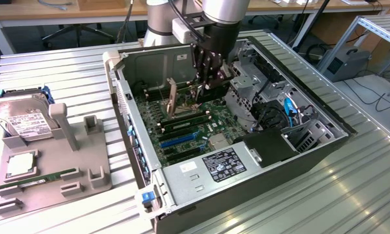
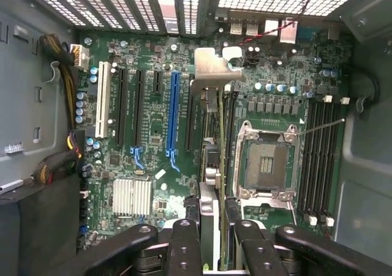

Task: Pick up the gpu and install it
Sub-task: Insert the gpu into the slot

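The gpu point(image 2: 215, 160) is pinched edge-on in the claw point(image 2: 214, 227), fingers pressed onto its two faces, w/ its silvery end bracket point(image 2: 214, 68) pointing toward the case's rear grille. In the exterior view the card point(image 1: 172, 95) hangs upright inside the open computer case point(image 1: 312, 122), above the motherboard point(image 1: 211, 119), under the claw point(image 1: 208, 80), which has its arm reaching down thru the open side. So pick-up looks done: the card is off the grey holder tray point(image 1: 84, 165) and inside the case. Install isn't finished as far as I can judge: relative to the blue expansion slot point(image 2: 173, 114), the card sits over the next slots toward the cpu socket point(image 2: 266, 163), between the blue slot and the socket, and its lower edge looks above the board rather than seated, tho the exact gap or contact w/ a slot can't be told. The bracket isn't yet lined into the rear slot openings, as far as visible. Further out from the blue slot: white slot point(image 2: 101, 98) on the far side from the card, ram slots point(image 2: 318, 153) beyond the socket, small silver heatsink point(image 2: 131, 196) near the blue slot's end. Outside the case, the tray on the ribbed metal bench point(image 1: 351, 195) holds the hard drive point(image 1: 19, 119) and a green memory stick point(image 1: 48, 176), both untouched.
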`<state>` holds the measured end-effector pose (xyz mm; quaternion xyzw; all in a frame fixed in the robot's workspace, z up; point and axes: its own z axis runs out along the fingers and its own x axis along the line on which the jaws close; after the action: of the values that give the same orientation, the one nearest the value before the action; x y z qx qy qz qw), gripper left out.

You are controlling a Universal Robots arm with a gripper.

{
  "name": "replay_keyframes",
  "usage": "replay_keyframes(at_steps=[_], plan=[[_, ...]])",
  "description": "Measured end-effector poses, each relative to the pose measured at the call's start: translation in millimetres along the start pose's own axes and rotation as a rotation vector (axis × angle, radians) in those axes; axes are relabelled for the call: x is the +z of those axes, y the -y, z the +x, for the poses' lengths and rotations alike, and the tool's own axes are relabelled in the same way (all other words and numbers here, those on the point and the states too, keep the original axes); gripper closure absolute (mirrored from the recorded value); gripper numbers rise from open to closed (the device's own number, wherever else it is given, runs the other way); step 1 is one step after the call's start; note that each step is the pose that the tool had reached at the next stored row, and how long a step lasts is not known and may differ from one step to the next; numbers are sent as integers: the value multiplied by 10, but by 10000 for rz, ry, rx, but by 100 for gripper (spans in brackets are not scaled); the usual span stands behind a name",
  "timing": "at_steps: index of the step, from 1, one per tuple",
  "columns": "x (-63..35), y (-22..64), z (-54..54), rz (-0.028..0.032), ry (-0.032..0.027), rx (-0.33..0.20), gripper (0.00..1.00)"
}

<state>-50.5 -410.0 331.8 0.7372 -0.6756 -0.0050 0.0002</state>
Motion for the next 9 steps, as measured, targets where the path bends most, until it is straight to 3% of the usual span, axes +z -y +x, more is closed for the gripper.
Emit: replay_keyframes(at_steps=[7, 8, 9], plan=[[0, 0, 0, -1, -1, -71, 73], [0, 1, 0, 0, 18, -73, 73], [0, 1, 1, 7, 98, -75, 73]])
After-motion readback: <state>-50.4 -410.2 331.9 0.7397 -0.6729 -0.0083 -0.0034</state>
